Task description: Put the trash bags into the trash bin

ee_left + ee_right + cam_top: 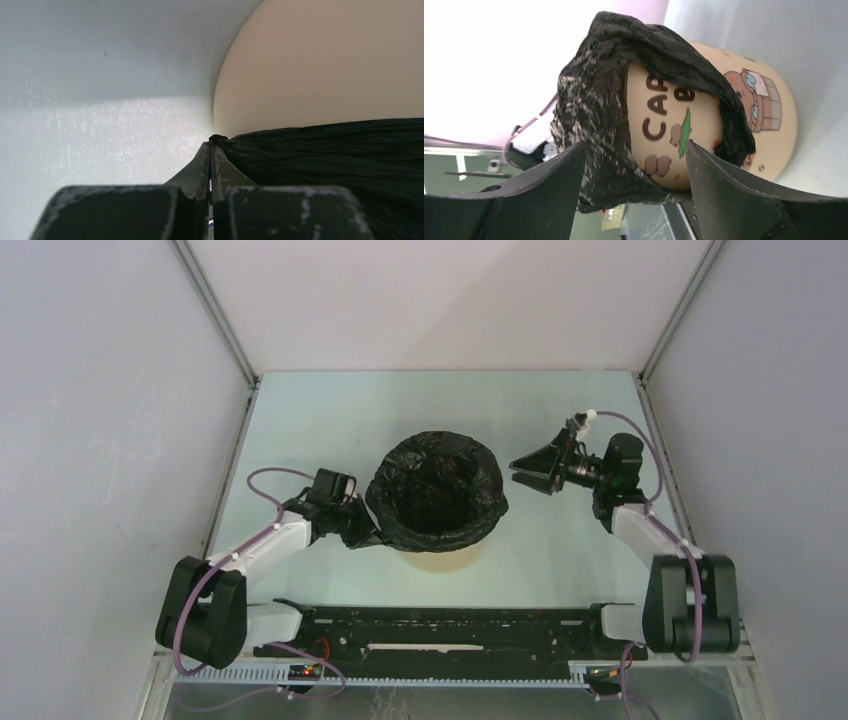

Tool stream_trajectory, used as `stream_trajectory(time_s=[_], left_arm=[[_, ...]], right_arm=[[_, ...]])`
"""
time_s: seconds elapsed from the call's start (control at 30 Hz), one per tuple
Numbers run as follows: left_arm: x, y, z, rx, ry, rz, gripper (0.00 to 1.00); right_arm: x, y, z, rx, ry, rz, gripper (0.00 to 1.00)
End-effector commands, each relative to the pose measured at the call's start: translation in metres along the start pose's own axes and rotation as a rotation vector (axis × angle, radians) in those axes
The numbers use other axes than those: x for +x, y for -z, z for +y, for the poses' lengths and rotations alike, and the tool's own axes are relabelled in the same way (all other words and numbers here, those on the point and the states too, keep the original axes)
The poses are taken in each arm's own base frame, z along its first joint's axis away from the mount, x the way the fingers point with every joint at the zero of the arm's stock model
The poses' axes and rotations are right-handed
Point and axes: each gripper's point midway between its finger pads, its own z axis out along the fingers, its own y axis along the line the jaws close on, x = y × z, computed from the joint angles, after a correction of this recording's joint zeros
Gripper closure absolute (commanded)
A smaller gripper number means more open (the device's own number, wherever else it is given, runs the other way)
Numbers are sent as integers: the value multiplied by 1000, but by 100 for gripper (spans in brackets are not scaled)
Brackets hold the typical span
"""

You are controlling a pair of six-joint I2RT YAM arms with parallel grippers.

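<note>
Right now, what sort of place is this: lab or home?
Probably a lab test cell: plain white panel walls, metal frame posts, and a left arm and right arm bolted at the table edge by a trash bin wearing the trash bag.

This is a robotics lab test cell: a pale table boxed in by plain white panel walls set in aluminium frame posts, with a left robot arm and a right robot arm bolted to a black rail at its near edge, purple cables looping from their joints.
</note>
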Motion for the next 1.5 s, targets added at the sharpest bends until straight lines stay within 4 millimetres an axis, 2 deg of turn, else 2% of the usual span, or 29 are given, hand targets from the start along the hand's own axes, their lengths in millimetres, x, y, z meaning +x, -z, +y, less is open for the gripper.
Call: stream_trajectory(time_s=[0.0, 0.07, 0.17, 0.3, 0.43, 0.57, 0.73, 0.87, 1.1, 1.2, 1.33, 1.47], left_arm=[[-10, 8, -20, 58, -55, -25, 98], [-10, 8, -20, 58, -55, -25, 98], [-11, 9, -20, 61, -57, -28, 98], [-11, 9, -20, 63, -55, -34, 98], [-12, 9, -21, 62, -55, -37, 98], [-13, 10, -22, 65, -55, -40, 98], [-15, 8, -24, 64, -57, -37, 98], [-15, 8, -24, 63, -52, -36, 98], [-14, 8, -21, 56, -50, -41, 99], [-15, 9, -21, 55, -48, -48, 99], [-15, 11, -19, 51, -45, -60, 99], [-9, 8, -8, 15, -35, -54, 100]], right_arm=[[-4, -21, 43, -223, -19, 93, 19], [-9, -26, 55, -316, -52, 74, 23], [-7, -38, 56, -358, -96, 99, 34], [-6, -39, 59, -364, -89, 69, 33], [-5, -37, 51, -334, -113, 75, 39], [-8, -27, 54, -326, -101, 48, 35], [10, -36, 50, -285, -85, 101, 35], [12, -43, 52, -297, -87, 94, 40], [2, -42, 35, -254, -131, 62, 75], [0, -41, 25, -216, -137, 51, 97], [2, -41, 8, -145, -137, 40, 100], [7, -37, -28, 11, -165, 12, 100]])
